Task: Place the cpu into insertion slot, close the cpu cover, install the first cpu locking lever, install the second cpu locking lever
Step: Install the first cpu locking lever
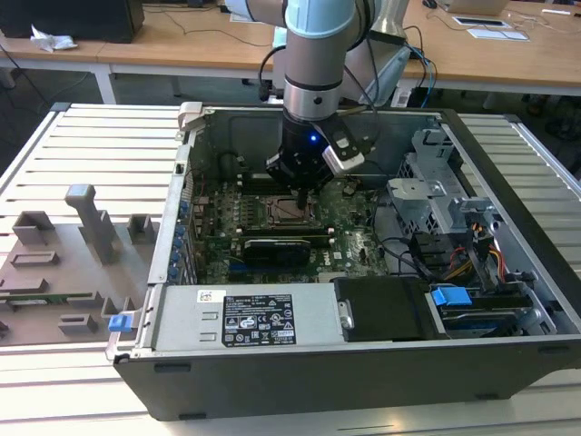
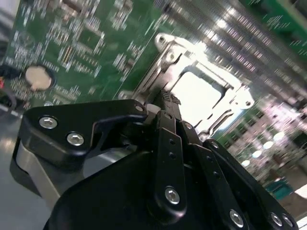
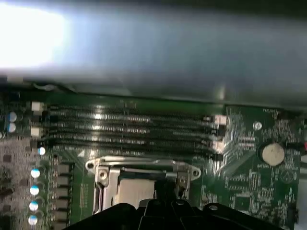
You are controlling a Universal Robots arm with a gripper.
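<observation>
My gripper (image 1: 300, 193) hangs low inside the open computer case, right over the insertion slot (image 1: 289, 211) on the green motherboard (image 1: 359, 245). In both wrist views the cpu (image 2: 199, 93) shows as a bright silver square inside the window of the cpu cover (image 2: 165, 55), which lies flat over it. The black fingers (image 2: 167, 124) are drawn together, and their tip (image 2: 168, 99) sits at one edge of the cover frame (image 3: 144, 165). The cpu (image 3: 134, 189) is partly hidden by the gripper (image 3: 165, 187). I cannot tell whether anything is pinched between the fingers.
Memory slots (image 3: 129, 127) run beside the socket, with a coin battery (image 3: 272, 153) on the board. A black expansion card (image 1: 281, 247), a white-labelled grey box (image 1: 245, 318) and a drive cage (image 1: 436, 195) surround the working spot. A grey fixture tray (image 1: 64, 263) lies outside the case.
</observation>
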